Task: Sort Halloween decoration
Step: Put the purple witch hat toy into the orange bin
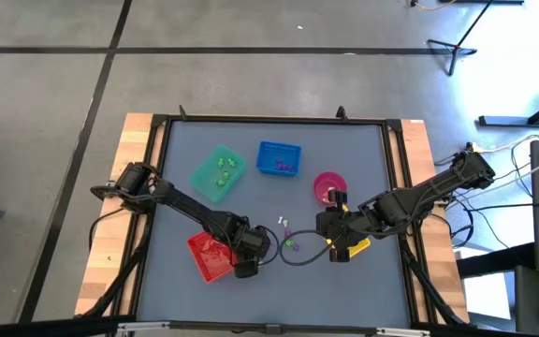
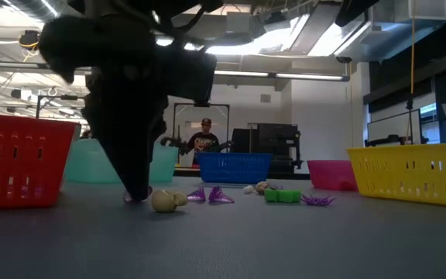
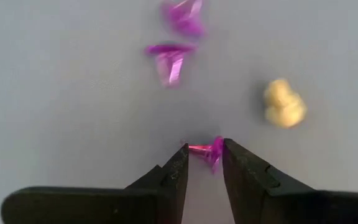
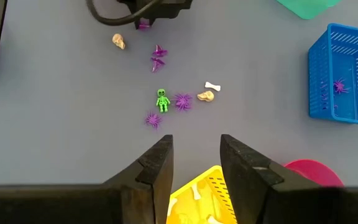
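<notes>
The Halloween decoration is a scatter of tiny trinkets on the grey table. They include a green skeleton (image 4: pixel 161 99), purple spiders (image 4: pixel 183 101), a cream skull (image 3: pixel 283 102), two purple pieces (image 3: pixel 169 59) and a white bone (image 4: pixel 212 86). My left gripper (image 3: pixel 202 149) stands beside the red tray (image 1: pixel 209 257), pointing steeply down and part open over a small pink trinket (image 3: pixel 207 151). My right gripper (image 4: pixel 196 144) hangs open and empty above the yellow tray (image 4: pixel 204 193). My left gripper has not yet pinched the pink trinket's two sides (image 3: pixel 211 152) between its two fingertips (image 3: pixel 180 157). The fingers come from above, pointing steeply down. In the low view the fingertips (image 2: pixel 138 190) reach the table top, and the trinket (image 2: pixel 134 199) sits there at table level.
A green tray (image 1: pixel 218 173) and a blue tray (image 1: pixel 279 157) holding a purple spider stand toward the far side. A pink bowl (image 1: pixel 329 185) stands near the right arm. A dark cable loops on the table between the arms. A person stands in the room beyond.
</notes>
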